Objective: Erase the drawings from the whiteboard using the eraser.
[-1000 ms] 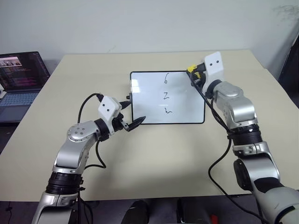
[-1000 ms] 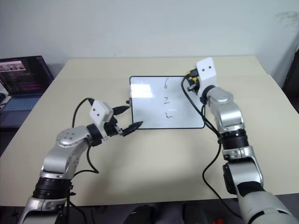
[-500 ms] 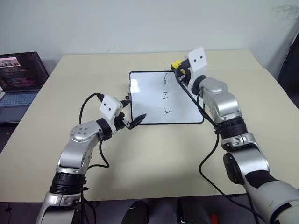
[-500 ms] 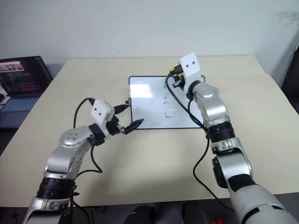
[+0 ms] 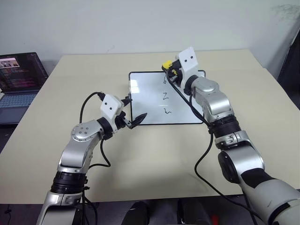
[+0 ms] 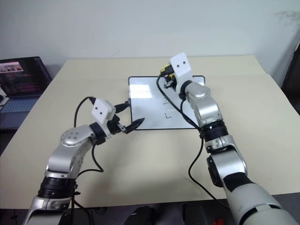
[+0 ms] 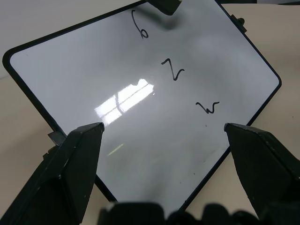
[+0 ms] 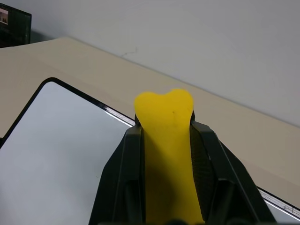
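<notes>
While the right pincer (image 5: pixel 168 67) is clamped on the eraser (image 8: pixel 165 140) — the yellow block squeezed between the two black fingers, its tip sticking out past them — none of the erasing looks done yet. All three drawings (image 7: pixel 174 69) stand intact on the whiteboard (image 5: pixel 145 105), stacked in a column from the far edge toward the near one. The board lies flat on the desk (image 5: pixel 140 159), around its middle.

In the head views the eraser hangs at the board's far edge, just beside the topmost squiggle (image 7: pixel 138 29). Whether it already touches the glossy surface I cannot tell; it appears to sit slightly above it. So the step in hand, as I judge it, is the approach to the first mark, not the wipe itself.

The left pincer (image 6: pixel 126 125) stands with its fingers apart and holds nothing. It sits at the board's near left corner — one finger tip over the frame there — and seems placed to steady the board.

The next move calls for lowering the eraser until its dark face presses flat on the board, then sweeping it along the column toward the robot. Pressure should stay even, or the small board may slide on the desk.
</notes>
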Controlling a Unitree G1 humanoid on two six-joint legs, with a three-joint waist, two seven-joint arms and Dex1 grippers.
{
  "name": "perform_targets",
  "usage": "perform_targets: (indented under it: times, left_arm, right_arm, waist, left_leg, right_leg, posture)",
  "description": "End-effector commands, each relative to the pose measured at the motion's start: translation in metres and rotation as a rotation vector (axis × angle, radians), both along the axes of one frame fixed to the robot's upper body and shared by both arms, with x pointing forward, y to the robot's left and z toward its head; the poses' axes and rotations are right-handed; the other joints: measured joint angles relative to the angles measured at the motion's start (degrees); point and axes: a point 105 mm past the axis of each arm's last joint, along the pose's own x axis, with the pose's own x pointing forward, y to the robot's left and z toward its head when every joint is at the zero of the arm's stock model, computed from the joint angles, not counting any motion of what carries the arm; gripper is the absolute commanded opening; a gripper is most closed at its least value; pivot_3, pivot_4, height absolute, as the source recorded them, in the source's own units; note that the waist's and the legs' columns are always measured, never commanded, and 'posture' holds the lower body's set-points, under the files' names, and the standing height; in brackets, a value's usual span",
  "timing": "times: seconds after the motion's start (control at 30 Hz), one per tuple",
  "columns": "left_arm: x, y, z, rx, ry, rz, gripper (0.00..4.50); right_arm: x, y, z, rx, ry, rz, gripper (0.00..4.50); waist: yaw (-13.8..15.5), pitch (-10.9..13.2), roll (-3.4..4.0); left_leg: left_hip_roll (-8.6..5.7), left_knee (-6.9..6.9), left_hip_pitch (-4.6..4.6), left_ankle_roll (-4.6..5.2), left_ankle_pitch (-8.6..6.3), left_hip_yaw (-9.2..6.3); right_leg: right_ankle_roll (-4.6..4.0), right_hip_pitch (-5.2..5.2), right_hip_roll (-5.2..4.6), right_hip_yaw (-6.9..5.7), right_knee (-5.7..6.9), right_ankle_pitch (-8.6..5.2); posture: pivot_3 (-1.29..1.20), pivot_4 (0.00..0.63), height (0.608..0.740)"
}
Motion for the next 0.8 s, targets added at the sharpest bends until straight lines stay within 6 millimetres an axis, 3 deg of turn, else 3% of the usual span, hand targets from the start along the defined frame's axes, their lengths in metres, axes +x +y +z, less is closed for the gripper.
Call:
perform_targets:
  times: [0.03,0.47,0.6,0.8]
  left_arm:
    - [-0.002,0.002,0.012,-0.005,-0.058,0.01,4.5]
    - [-0.003,0.0,0.018,-0.015,-0.072,0.009,4.5]
    - [-0.003,-0.001,0.019,-0.016,-0.072,0.009,4.5]
    - [-0.003,0.0,0.02,-0.015,-0.075,0.011,4.5]
  right_arm:
    - [-0.004,0.009,0.028,0.007,-0.089,0.033,0.96]
    - [-0.001,0.013,0.025,-0.036,-0.089,0.037,0.96]
    - [0.004,0.015,0.012,-0.12,-0.061,0.027,0.96]
    - [0.007,0.016,0.008,-0.145,-0.048,0.013,0.96]
  waist:
    - [-0.1,0.0,0.0]
    - [-0.3,0.0,0.0]
    - [-0.3,0.0,0.0]
    - [-0.3,0.0,0.0]
  left_leg:
    - [0.0,0.0,0.0,0.0,0.0,0.0]
    - [0.0,0.0,0.0,0.0,0.0,0.01]
    - [0.0,0.0,0.0,0.0,0.0,0.02]
    - [0.0,0.0,0.0,0.0,0.0,0.02]
  right_leg:
    - [0.0,0.0,0.0,0.0,0.0,0.0]
    - [0.0,-0.02,0.0,0.02,0.02,0.0]
    - [0.0,-0.03,0.0,0.02,0.02,0.0]
    - [0.0,-0.04,0.0,0.03,0.02,0.0]
  posture:
    - [0.0,0.15,0.74]
    - [0.0,0.15,0.74]
    - [0.0,0.15,0.74]
    - [0.0,0.15,0.74]
